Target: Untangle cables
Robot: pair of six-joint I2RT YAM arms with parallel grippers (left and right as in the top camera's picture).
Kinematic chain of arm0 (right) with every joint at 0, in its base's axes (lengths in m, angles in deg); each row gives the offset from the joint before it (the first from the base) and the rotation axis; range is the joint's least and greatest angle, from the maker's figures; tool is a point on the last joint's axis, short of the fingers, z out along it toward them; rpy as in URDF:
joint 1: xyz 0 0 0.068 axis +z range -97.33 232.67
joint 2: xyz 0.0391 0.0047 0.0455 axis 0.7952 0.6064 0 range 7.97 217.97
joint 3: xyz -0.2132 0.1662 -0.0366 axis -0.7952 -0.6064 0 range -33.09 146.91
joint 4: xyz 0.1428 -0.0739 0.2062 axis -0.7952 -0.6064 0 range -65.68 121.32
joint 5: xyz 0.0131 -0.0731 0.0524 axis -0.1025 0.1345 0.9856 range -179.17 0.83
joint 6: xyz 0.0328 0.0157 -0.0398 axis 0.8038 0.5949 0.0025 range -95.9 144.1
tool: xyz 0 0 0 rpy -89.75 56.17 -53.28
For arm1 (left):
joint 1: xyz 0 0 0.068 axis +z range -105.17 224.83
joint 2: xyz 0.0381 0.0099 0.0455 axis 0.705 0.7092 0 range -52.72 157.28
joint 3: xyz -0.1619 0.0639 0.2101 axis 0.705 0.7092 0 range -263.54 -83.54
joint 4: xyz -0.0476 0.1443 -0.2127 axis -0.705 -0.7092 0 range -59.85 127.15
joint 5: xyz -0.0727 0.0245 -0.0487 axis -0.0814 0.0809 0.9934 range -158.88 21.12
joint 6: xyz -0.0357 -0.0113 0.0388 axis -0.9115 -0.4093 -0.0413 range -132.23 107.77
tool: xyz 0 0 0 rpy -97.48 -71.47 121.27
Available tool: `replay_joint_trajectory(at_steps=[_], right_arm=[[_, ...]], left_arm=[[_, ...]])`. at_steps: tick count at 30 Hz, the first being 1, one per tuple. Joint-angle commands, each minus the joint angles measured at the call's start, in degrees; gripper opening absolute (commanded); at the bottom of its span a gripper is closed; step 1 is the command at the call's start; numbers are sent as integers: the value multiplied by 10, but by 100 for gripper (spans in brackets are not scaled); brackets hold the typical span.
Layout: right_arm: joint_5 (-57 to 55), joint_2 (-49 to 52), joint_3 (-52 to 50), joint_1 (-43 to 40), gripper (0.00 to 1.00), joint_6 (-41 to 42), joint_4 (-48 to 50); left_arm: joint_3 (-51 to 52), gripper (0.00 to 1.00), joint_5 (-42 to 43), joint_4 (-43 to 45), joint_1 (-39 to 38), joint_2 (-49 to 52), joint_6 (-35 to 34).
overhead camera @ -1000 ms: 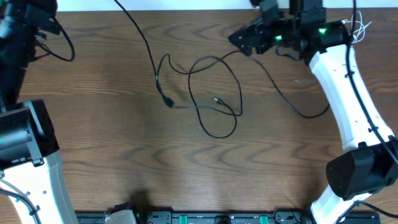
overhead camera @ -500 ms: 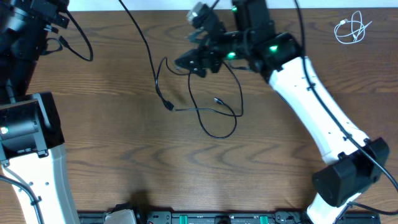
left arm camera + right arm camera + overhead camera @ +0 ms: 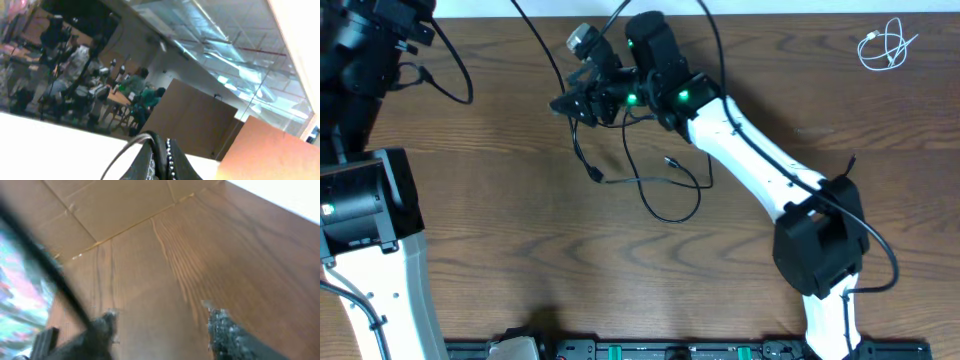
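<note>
A loose tangle of thin black cables (image 3: 655, 165) lies on the wooden table at upper centre, and one strand (image 3: 545, 50) runs up past the far edge. A short white cable (image 3: 885, 45) lies coiled at the far right corner. My right gripper (image 3: 565, 104) reaches left over the upper left part of the tangle. In the right wrist view its fingers (image 3: 162, 330) are apart with only bare wood between them. My left gripper (image 3: 162, 152) points up, away from the table, and is shut with a black cable pinched between its fingers.
The left arm (image 3: 365, 60) rises at the far left with its own thicker black cords (image 3: 450, 70) hanging beside it. The right arm's base (image 3: 820, 245) stands at the lower right. A black equipment rail (image 3: 640, 350) runs along the front edge.
My right gripper has moved leftward from just right of the far edge's centre to the tangle's upper left. The white cable now lies uncovered at the far right.
</note>
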Motion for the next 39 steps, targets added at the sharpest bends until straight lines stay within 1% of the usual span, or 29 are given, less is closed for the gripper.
replay_joint_trajectory(at_steps=[1,2,3,7,12,14,17,21,24,32,35,39], right_arm=[[-33,4,5,10,29,24,7],[-50,4,5,10,12,24,3],[-70,3,5,8,1,26,0],[-162,-7,5,-7,1,30,-14],[-260,-45,6,-34,1,27,-14],[-290,-73,6,-49,1,12,-2],[-315,-108,6,-62,1,-22,14],[-312,-154,6,-65,1,-88,11],[-312,-183,6,-61,1,-110,-7],[-311,-275,6,-76,1,-110,-24],[-298,-286,6,-77,1,-110,-44],[-254,-296,6,-78,1,-110,-53]], left_arm=[[-7,7,8,-18,-2,0,4],[-7,7,8,-31,-2,0,12],[-7,7,8,-45,-2,0,22],[-7,7,7,-139,-2,0,80],[-7,7,5,-289,-2,13,177],[-7,7,5,-336,-2,25,204],[-7,7,5,-380,-2,45,226],[-6,7,5,-407,-2,73,228],[-6,7,5,-414,-2,90,243],[-6,7,5,-420,-2,111,259],[-6,7,5,-420,-2,111,261],[-6,7,5,-421,-2,111,268]])
